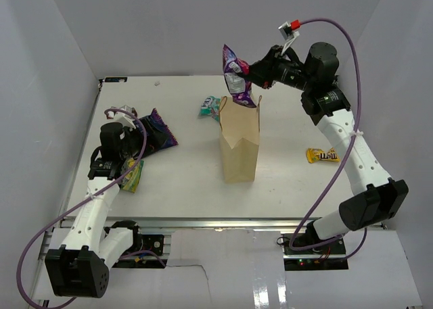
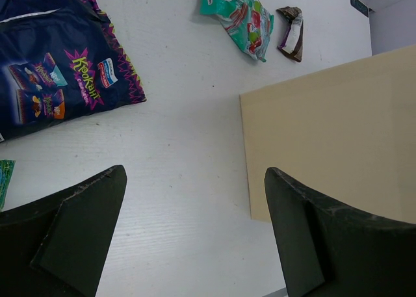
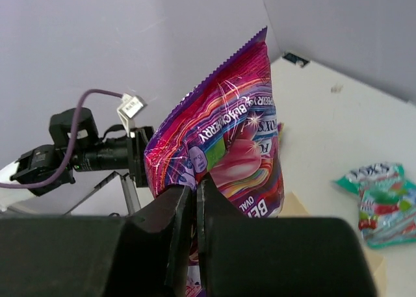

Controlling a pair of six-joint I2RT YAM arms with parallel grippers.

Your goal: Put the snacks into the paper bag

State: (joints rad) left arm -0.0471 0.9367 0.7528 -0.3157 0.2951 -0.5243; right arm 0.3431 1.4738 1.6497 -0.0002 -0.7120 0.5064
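pinching a glossy pink-purple snack packet (image 1: 236,76) in our right gripper (image 1: 252,71), we hold it just above the open top of the upright tan paper bag (image 1: 240,150); our left gripper (image 2: 195,179) hangs spread over the white desk (image 2: 182,128).
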